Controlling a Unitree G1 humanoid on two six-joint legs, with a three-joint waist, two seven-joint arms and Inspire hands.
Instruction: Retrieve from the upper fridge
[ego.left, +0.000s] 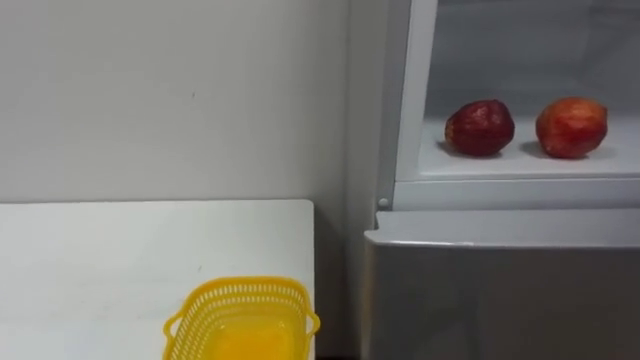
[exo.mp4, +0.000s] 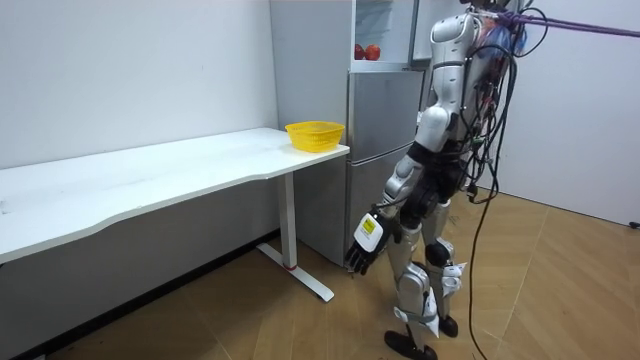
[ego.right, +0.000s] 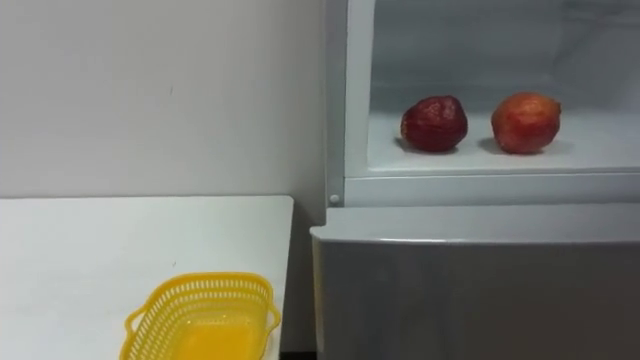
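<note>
The upper fridge compartment (ego.left: 520, 168) stands open in front of me. On its white shelf lie two red fruits: a dark red one (ego.left: 480, 128) on the left and a lighter, orange-red one (ego.left: 571, 127) to its right, a little apart. They also appear in the room view as small red fruits (exo.mp4: 366, 51) high in the fridge. I stand upright facing the fridge. My left hand (exo.mp4: 365, 245) hangs low beside my leg with relaxed fingers and holds nothing.
A yellow mesh basket (ego.left: 240, 318) sits at the right end of a white table (ego.left: 120, 260), just left of the fridge. The shut grey lower fridge door (ego.left: 500, 290) lies below the shelf. A white wall stands behind the table.
</note>
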